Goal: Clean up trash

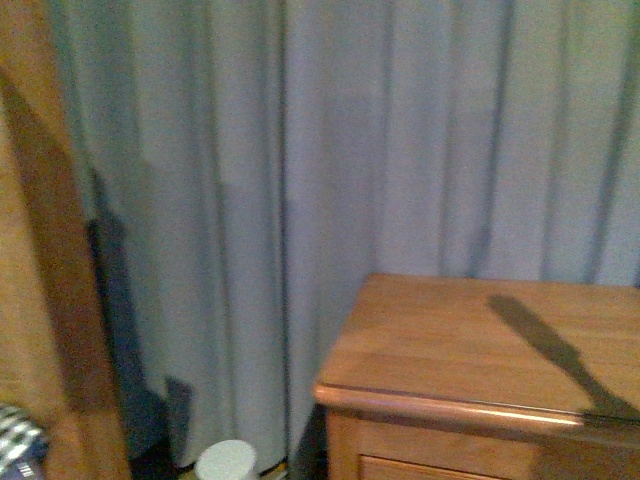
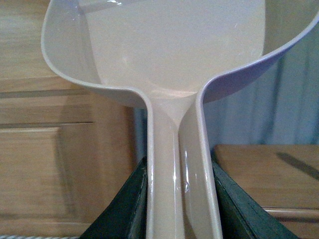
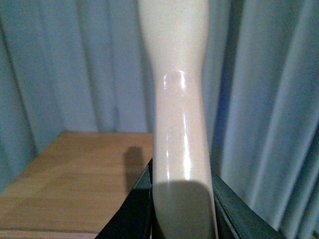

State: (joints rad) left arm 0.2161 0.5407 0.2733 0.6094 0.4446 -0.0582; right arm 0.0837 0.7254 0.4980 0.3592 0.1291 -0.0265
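Observation:
The pale mauve plastic dustpan [image 2: 169, 45] fills the left wrist view, its scoop held up and showing nothing inside. My left gripper [image 2: 180, 209] is shut on the dustpan's long handle, dark fingers [image 2: 124, 209] pressed to both sides. In the right wrist view my right gripper [image 3: 182, 209] is shut on the glossy cream brush handle [image 3: 177, 114], which rises out of the frame; the bristles are out of view. The trash is out of view in every frame. Neither arm shows in the front view.
A wooden cabinet [image 1: 480, 370] stands at the right of the front view, a thin shadow crossing its top. Blue-grey curtains [image 1: 330, 150] hang behind. A wooden panel [image 1: 40, 300] rises at the left, and a white round object [image 1: 227, 462] sits low by the curtain.

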